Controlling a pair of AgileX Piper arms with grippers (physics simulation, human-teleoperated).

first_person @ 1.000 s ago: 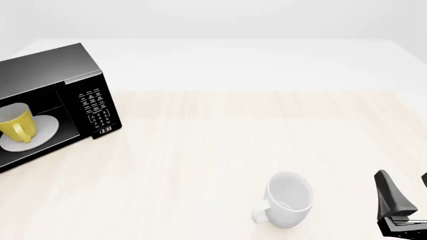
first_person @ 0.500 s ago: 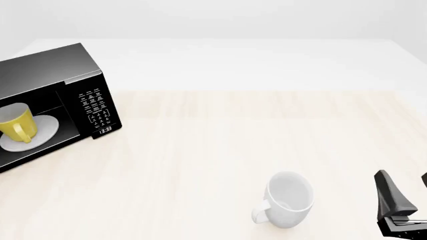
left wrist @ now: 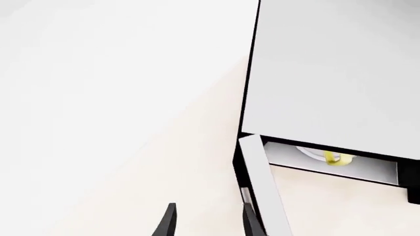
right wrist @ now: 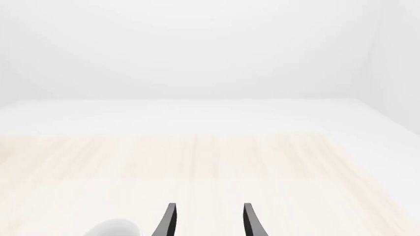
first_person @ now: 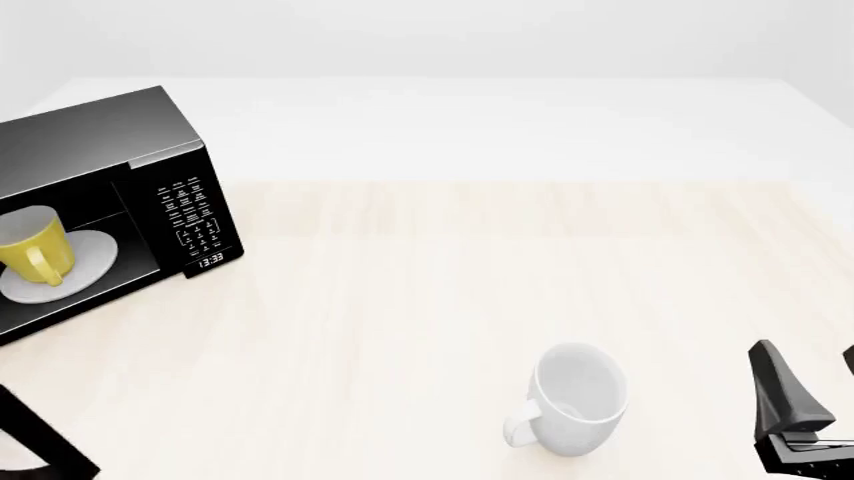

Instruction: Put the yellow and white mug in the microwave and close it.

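Fingers on both arms stand apart and empty: left fingers (left wrist: 206,221) beside the open door (left wrist: 264,187), right fingers (right wrist: 206,220) idle. With the yellow mug (first_person: 32,247) on the plate inside the microwave (first_person: 114,210), a glancing push might shift the microwave, not shut it.

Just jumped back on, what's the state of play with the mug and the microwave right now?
The yellow and white mug sits on the turntable plate inside the microwave, whose door is not closed. The left gripper is open and empty beside the door's edge. The right gripper is open and empty near the white mug.
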